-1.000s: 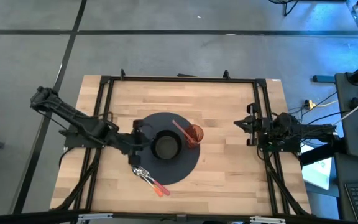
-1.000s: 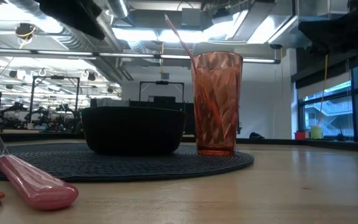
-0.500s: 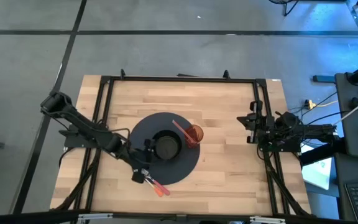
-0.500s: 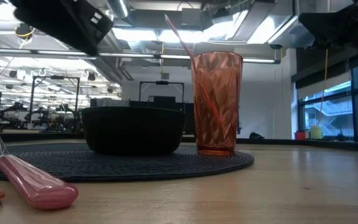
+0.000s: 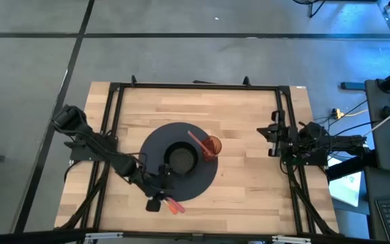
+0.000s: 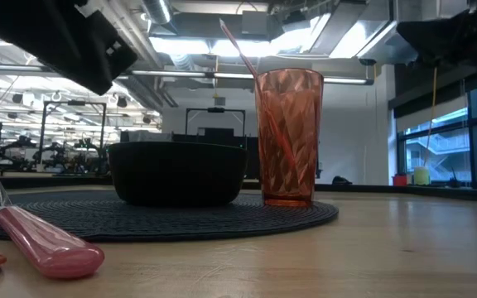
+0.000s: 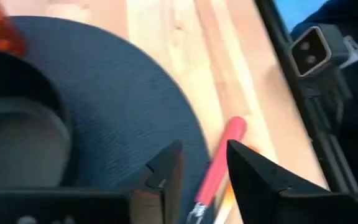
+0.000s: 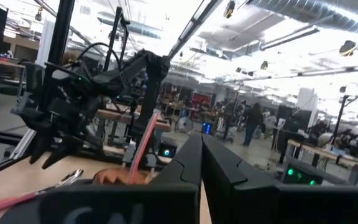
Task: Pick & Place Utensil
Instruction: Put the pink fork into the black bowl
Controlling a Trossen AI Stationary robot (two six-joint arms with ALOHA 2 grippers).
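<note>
— Over the near edge of the round mat (image 5: 156,146), what is the left gripper (image 7: 202,167) doing?

— It is hanging just above the pink fork (image 7: 219,160), with its two dark fingers (image 7: 166,169) standing apart and nothing between them. From the wrist view, the fork's handle is showing through the gap.

— Where is the fork lying?

— It is lying across the mat's rim, partly on the wooden table (image 5: 249,122). Its long axis is running diagonally: the metal end is on the mat, and the pink handle is pointing away toward the table's near edge. An orange utensil (image 5: 177,209) is lying alongside it, touching or nearly so.

— And on the mat?

— A dark bowl (image 5: 181,158) is sitting at the middle, and just beside it a reddish cup (image 6: 288,137) is standing upright with a pink utensil (image 6: 240,49) leaning out of it.

— What about the other arm?

— The right gripper (image 8: 201,163) is waiting well apart at the table's right edge, its fingers pressed together, holding nothing.
</note>
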